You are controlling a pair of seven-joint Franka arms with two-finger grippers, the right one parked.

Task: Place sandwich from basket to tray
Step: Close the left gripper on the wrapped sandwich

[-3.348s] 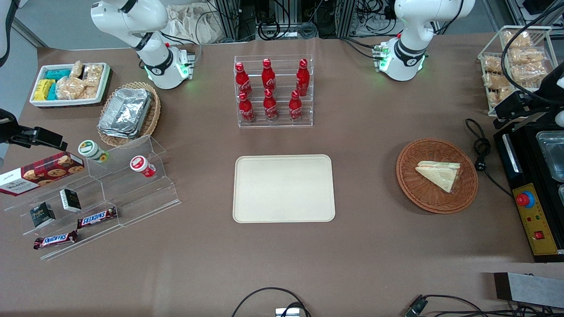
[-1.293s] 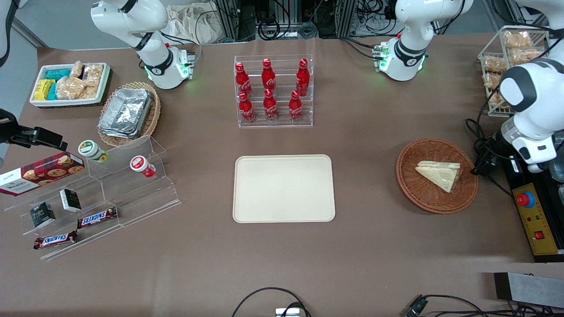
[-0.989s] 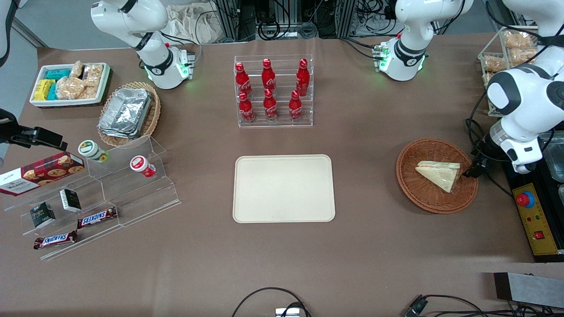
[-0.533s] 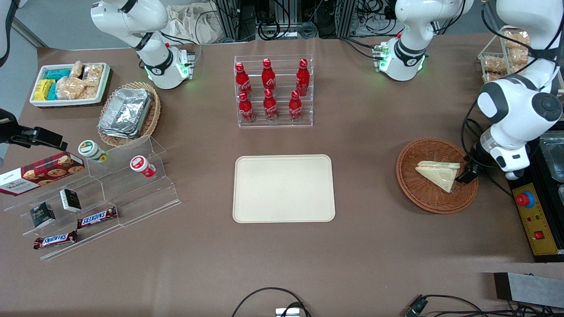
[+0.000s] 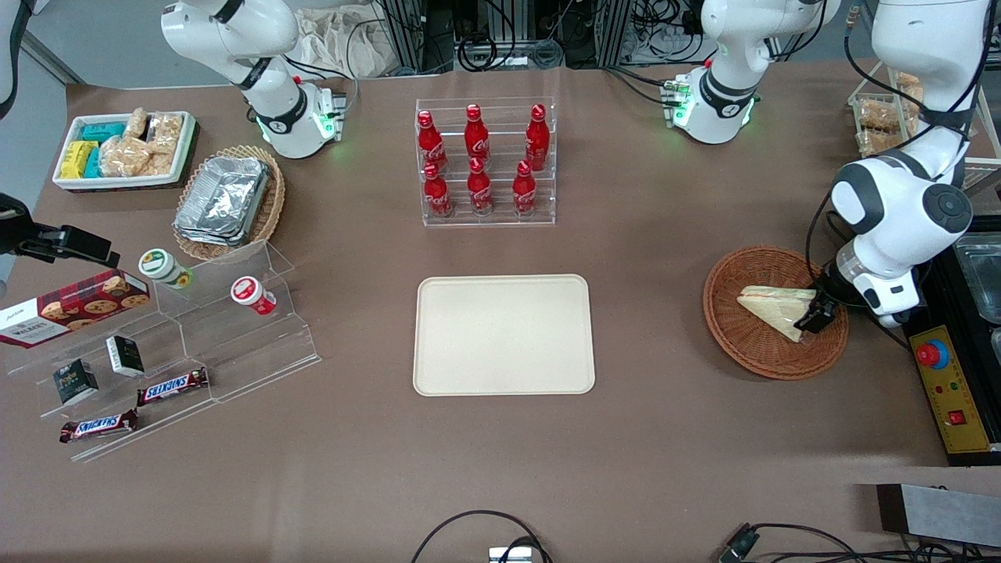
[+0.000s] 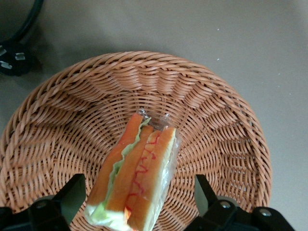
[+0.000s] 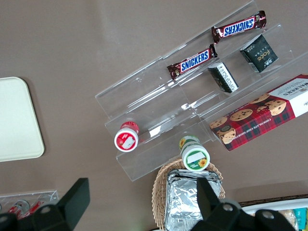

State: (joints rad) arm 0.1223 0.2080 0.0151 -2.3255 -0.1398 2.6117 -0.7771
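Tray: lies flat at mid-table, nothing on it, well apart from the basket and nearer the parked arm's end than the basket is. No task item has reached it.

Basket: reddish-brown wicker, toward the working arm's end of the table. The sandwich lies inside it, wrapped in clear film, its pointed corner aimed toward the tray and its cut edge toward the arm. In the wrist view the sandwich shows orange, red and green filling and rests on the basket floor, not lifted.

Gripper: over the basket's rim on the arm's side, at the cut edge of the sandwich. The wrist view shows the fingers spread wide, one on each side of the wedge, with a gap between each pad and the wrap. Nothing is gripped.

Arm pose: the left arm reaches in from the table's working-arm end, forearm folded down, wrist pointing steeply downward over the basket.

Assessment: the step in hand is the approach to grasp; pick-up is not yet done. The next move appears to call for a short further descent so the pads bracket the wedge's flat faces, then a gentle closure. The bread is soft and the wrap slippery, so hard clamping would likely crush it and a shallow grip may slip.
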